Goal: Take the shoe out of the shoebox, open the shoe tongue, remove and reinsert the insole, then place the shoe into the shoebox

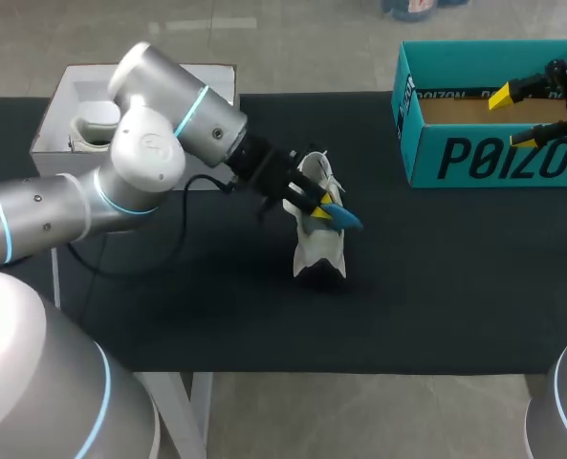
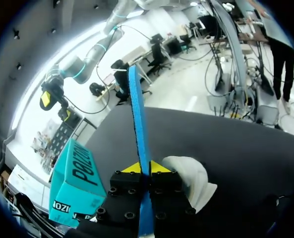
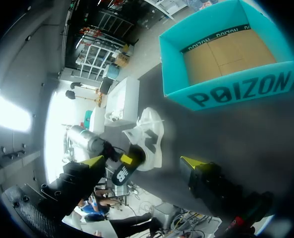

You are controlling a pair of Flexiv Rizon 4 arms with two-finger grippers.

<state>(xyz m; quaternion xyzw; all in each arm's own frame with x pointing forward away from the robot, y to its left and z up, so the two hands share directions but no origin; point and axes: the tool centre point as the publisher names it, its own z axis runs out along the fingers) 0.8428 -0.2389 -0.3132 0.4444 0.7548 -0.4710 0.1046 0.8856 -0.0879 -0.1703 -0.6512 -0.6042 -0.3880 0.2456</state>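
- Shoe (image 1: pixel 319 244): white, sitting mid-table on the dark table (image 1: pixel 455 287), well apart from the teal shoebox (image 1: pixel 493 158) at the far right.
- Step in hand, by my judgement: the insole stage. The blue insole (image 1: pixel 343 218) sticks out at the shoe's opening.
- Left gripper (image 1: pixel 314 203): fingers nearly together, clamping the insole edge-on from both sides.
- Right gripper (image 1: pixel 512 119): spread wide, holding nothing, over the shoebox.
- Next move, as I judge it: guide the insole's free end into the shoe. The shoe will likely need steadying.
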